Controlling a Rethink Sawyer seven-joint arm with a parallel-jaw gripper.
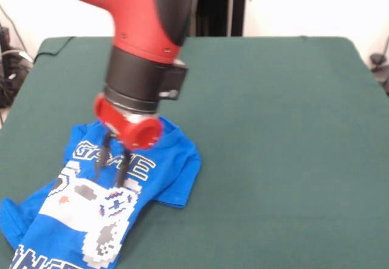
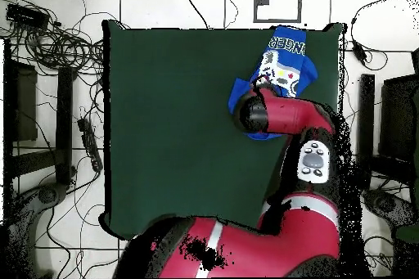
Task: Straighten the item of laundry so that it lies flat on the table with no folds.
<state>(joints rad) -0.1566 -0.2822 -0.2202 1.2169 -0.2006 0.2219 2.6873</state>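
The item of laundry [image 1: 91, 211], a bright blue T-shirt with white lettering and a game-controller print facing up, lies rumpled at the front left of the table [image 1: 273, 129]. Its lower part runs past the picture's bottom edge. One sleeve [image 1: 182, 181] bunches out to the right, and another fold sits at the far left. My gripper [image 1: 109, 179] hangs at a slant over the lettering, its thin dark fingers [image 1: 99, 160] apart with tips at the cloth. From overhead, the shirt [image 2: 282, 55] lies at the top right corner of the table [image 2: 172, 128], and the arm [image 2: 250, 114] hides the gripper.
The shirt's hem reaches the table edge [image 2: 303, 29] in the overhead view. Cables and equipment [image 2: 49, 38] lie on the floor around the table. A black post [image 1: 216, 5] stands behind the table's far side.
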